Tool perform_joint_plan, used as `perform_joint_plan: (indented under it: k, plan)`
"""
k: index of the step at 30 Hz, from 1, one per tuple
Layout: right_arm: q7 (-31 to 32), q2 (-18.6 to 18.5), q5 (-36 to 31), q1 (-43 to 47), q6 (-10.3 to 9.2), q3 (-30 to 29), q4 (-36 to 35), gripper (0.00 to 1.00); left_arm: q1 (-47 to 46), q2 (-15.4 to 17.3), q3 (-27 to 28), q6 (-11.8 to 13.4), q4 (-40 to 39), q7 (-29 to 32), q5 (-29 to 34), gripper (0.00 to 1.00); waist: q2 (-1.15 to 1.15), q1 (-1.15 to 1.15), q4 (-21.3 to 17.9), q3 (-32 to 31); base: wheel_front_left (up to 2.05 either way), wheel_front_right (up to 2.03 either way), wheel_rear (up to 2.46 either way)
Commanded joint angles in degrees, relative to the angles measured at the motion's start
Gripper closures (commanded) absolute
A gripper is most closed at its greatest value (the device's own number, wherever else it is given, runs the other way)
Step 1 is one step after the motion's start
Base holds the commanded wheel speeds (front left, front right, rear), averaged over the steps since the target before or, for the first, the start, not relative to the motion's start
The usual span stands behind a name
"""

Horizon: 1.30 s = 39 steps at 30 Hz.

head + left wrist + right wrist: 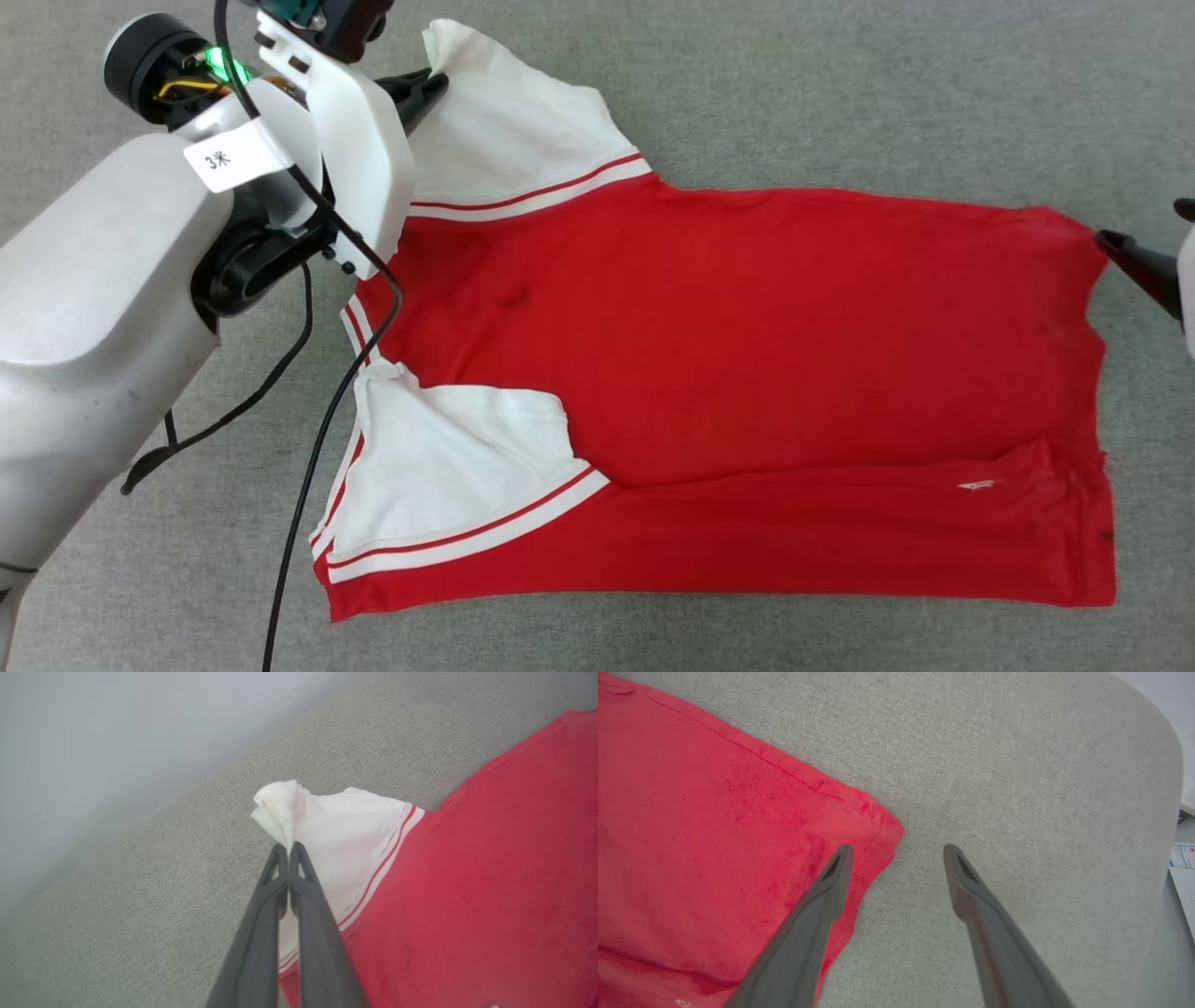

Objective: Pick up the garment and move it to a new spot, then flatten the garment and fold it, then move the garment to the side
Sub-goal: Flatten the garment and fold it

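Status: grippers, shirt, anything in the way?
Left gripper shut on white sleeve of garment. Right gripper open at the hem corner, gripping nothing. No obstruction seen.

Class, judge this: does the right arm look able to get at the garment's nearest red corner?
Probably yes: its open jaws sit beside that corner of the garment, nothing between them.

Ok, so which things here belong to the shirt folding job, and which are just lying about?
Job: garment; left end effector, shut on its white sleeve; right end effector, open at the hem corner.
Lying about: black cable; printed paper.
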Motion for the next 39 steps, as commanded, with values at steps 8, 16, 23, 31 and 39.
perform_joint_plan:
  k: [8, 16, 23, 31, 39]
  plan:
    - [-3.4, 2.0, -2.0, -5.0, -0.06, 8.0, 9.1, 0.00, -0.6, 0.3, 0.6, 1.1, -2.9, -1.3, 0.8, 1.00, 0.00, 0.00, 2.1, 3.6, 0.00, 0.00, 0.00]
    - [-8.1, 3.5, 1.4, -2.2, -0.01, 15.3, 18.5, 0.19, -0.3, 0.0, 0.4, 0.5, -2.1, -2.6, 0.4, 1.00, 0.00, 0.00, 2.7, 4.4, 0.00, 0.00, 0.00]
    - [-18.4, 2.5, 2.7, -5.3, -0.05, 15.1, 19.7, 1.00, 1.8, -0.2, 0.4, -0.1, 0.1, -4.9, -0.3, 1.00, 0.00, 0.00, 1.7, 1.3, 0.00, 0.00, 0.00]
    - [-28.6, 2.3, 2.9, -3.4, -0.06, 16.4, 20.3, 1.00, 7.6, 1.7, -0.2, 1.1, -0.5, -7.4, -1.5, 1.00, 0.00, 0.00, 0.7, -4.7, 0.00, 0.00, 0.00]
    - [-33.4, 1.9, 4.0, 2.8, -0.06, 17.2, 17.9, 1.00, 16.2, 4.6, -0.4, 4.8, -5.6, -9.4, -3.6, 1.00, 0.00, 0.00, 1.0, -9.1, 0.00, 0.00, 0.00]
